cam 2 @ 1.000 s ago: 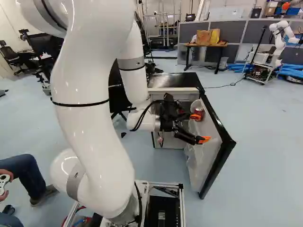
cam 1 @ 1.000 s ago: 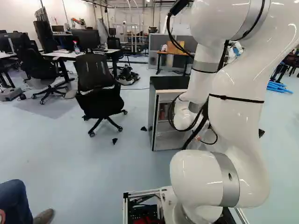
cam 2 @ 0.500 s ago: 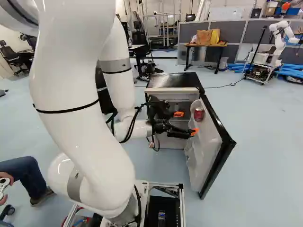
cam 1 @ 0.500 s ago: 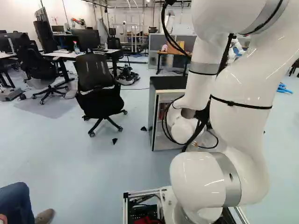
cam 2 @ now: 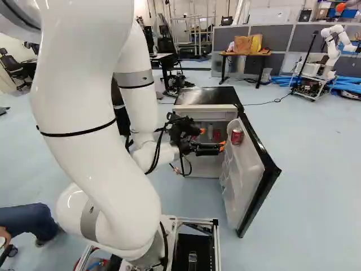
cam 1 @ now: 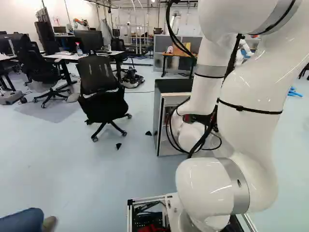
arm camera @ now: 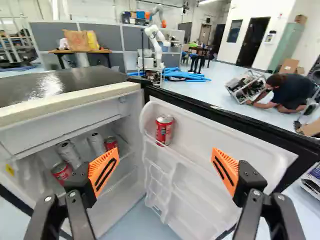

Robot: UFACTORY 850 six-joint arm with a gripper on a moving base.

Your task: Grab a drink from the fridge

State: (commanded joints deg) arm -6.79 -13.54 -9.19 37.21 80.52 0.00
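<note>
In the right base view my gripper (cam 2: 212, 139) is in front of the open fridge (cam 2: 206, 96), left of the red can (cam 2: 237, 136) on the door's inner shelf. Seen from the wrist, the gripper (arm camera: 164, 167) is open, its orange pads wide apart with nothing between them. That door can (arm camera: 164, 129) stands ahead of the gap between the fingers. Inside the fridge, beyond one finger, are a red can (arm camera: 62, 171), a silver can (arm camera: 68, 152), another silver can (arm camera: 96, 143) and a second red can (arm camera: 111, 143).
The fridge door (cam 2: 266, 149) is swung wide, its black edge right of the gripper in the right base view. An office chair (cam 1: 102, 92) stands left of the fridge (cam 1: 159, 121). Another robot (cam 2: 330, 48) and a wooden table (cam 2: 245, 54) are farther back.
My gripper has drawn away from the door and its can, leftward in the right base view, toward the fridge's interior opening. Its fingers stay open. The base and fridge have not moved.
</note>
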